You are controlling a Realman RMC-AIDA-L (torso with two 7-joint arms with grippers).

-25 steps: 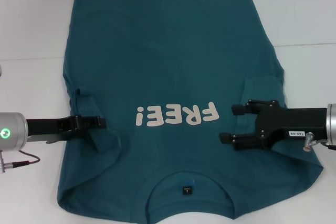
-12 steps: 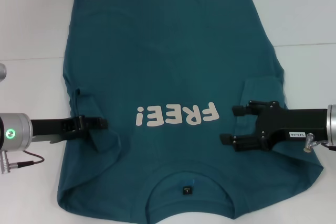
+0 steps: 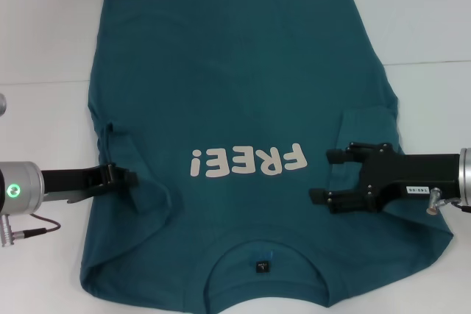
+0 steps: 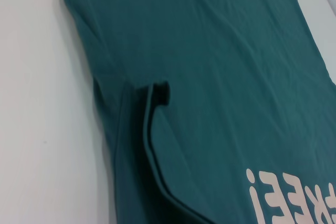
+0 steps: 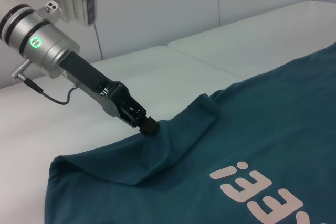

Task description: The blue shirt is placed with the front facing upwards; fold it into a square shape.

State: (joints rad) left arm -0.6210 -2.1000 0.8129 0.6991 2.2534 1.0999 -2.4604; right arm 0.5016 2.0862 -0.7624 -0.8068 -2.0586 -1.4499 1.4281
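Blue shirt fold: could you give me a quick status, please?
Left gripper at folded-in left sleeve. Right gripper open over right sleeve. Dark teal-blue cotton T-shirt flat, front up. Nothing in the way.

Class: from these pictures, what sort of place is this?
Probably a robotics lab or test bench: a blue shirt spread on a plain white table, worked by the left gripper and right gripper.
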